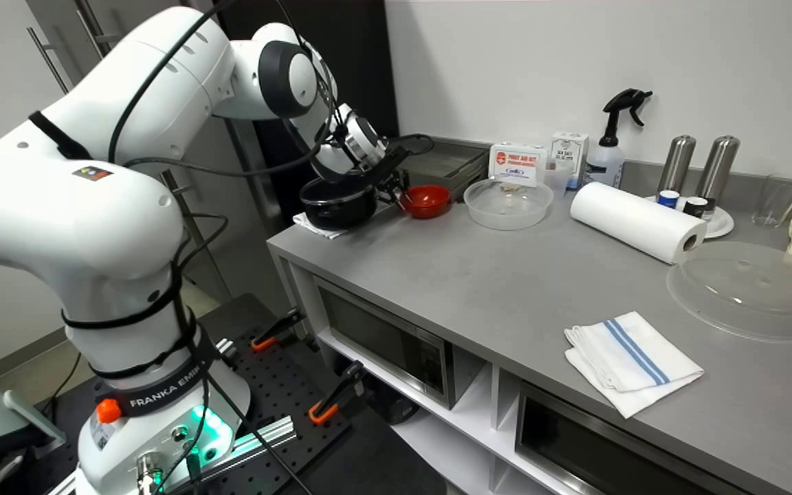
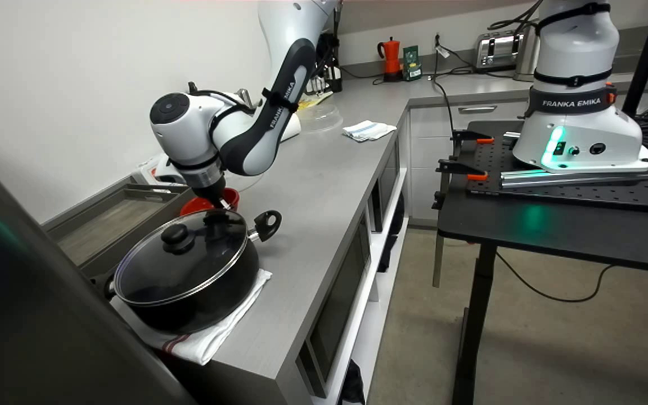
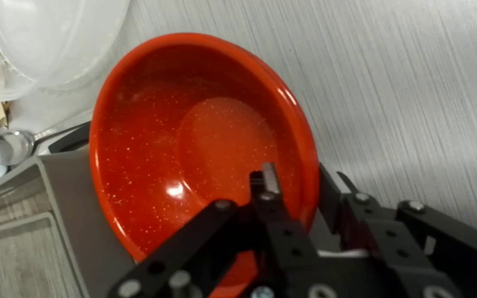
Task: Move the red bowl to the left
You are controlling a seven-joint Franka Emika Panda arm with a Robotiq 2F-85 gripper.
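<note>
The red bowl is glossy, round and shallow. It sits upright on the grey counter between the black pot and a clear round container, and it also shows partly hidden in an exterior view. In the wrist view the bowl fills the middle. My gripper is open and straddles the bowl's rim there, one finger over the inside and the other outside. A gap shows between the inner finger and the rim; the outer finger is close to the rim, and I cannot tell if it touches. The gripper also shows beside the bowl in an exterior view.
The lidded black pot stands on a white cloth near the counter's end, close to the gripper. A grey tray lies behind the bowl. The clear container and a paper towel roll stand farther along.
</note>
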